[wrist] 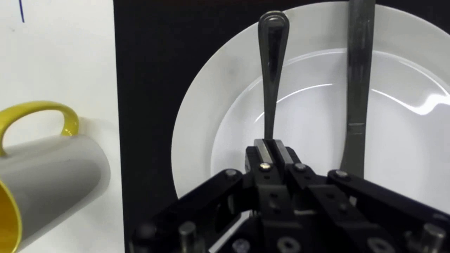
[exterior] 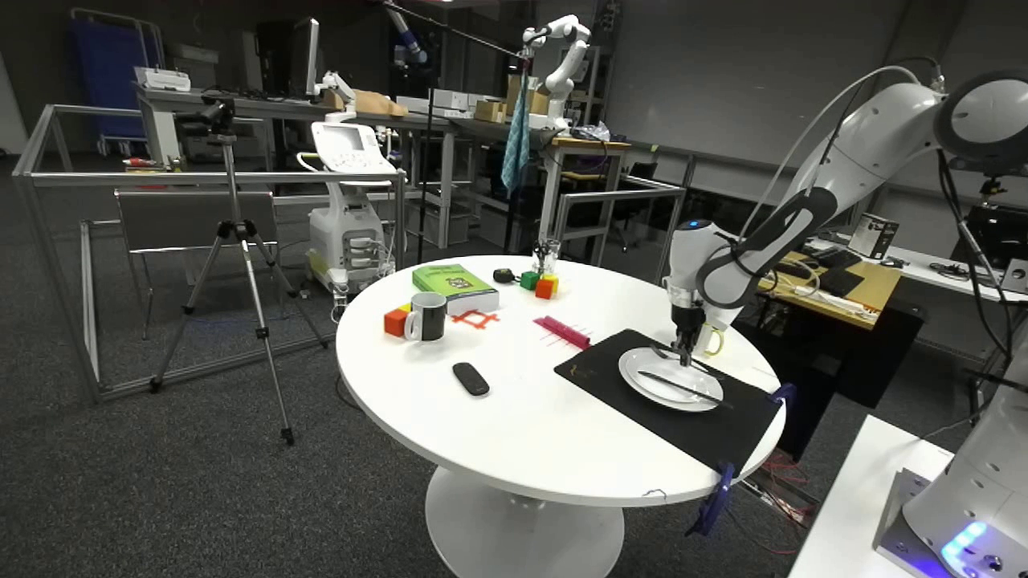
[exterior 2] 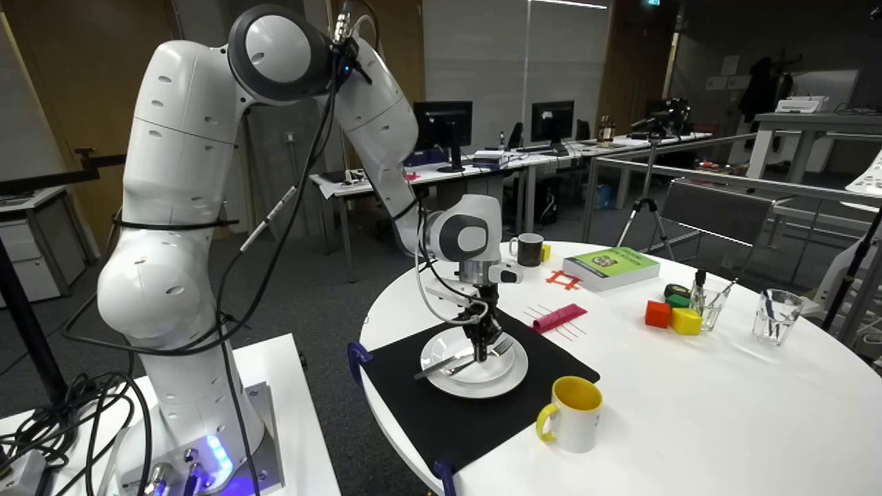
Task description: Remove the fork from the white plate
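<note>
The silver fork (wrist: 272,63) lies over the white plate (wrist: 197,116), its handle end just past the rim in the wrist view. My gripper (wrist: 268,143) is shut on the fork's thin neck. The tines are hidden there by the fingers but show in an exterior view, where the fork (exterior 2: 504,346) extends past both sides of my gripper (exterior 2: 480,355). The gripper (exterior: 684,360) points straight down, low over the plate (exterior: 633,377). I cannot tell whether the fork is lifted off the plate (exterior 2: 515,372).
A knife (wrist: 359,70) lies on the plate beside the fork. The plate sits on a black mat (exterior 2: 420,406) clamped at the table edge. A yellow-handled mug (exterior 2: 577,421) stands near the mat. A pink object (exterior 2: 558,317), blocks, a book (exterior 2: 612,267) and glasses stand farther off.
</note>
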You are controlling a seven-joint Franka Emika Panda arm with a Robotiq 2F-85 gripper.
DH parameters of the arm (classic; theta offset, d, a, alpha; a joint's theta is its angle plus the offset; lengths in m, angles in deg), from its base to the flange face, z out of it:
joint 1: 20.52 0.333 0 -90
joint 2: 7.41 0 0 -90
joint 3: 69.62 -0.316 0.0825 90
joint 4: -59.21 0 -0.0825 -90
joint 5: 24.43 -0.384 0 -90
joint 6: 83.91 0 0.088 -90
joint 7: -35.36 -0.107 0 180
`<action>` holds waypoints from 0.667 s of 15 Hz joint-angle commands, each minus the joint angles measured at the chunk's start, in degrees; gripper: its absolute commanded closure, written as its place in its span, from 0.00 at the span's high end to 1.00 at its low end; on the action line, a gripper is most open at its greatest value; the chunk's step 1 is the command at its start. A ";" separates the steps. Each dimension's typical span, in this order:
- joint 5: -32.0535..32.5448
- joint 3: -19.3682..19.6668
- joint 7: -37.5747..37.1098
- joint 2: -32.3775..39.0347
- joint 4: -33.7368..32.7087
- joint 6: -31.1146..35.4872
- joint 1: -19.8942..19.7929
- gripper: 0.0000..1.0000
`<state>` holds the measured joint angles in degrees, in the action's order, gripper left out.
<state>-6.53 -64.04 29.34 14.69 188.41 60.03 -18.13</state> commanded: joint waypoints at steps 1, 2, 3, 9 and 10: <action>2.81 0.98 -1.83 -5.81 2.03 -2.68 1.73 0.01; 3.24 0.75 -1.94 -6.77 2.05 -3.21 1.85 0.01; 3.47 0.50 -2.26 -7.60 2.03 -3.97 2.02 0.01; 0.73 -2.30 -5.14 -14.00 1.46 -13.70 2.86 0.01; -0.41 -3.14 -5.92 -15.21 1.13 -16.22 2.91 0.01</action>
<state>-5.10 -65.61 25.97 4.78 188.56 49.98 -15.66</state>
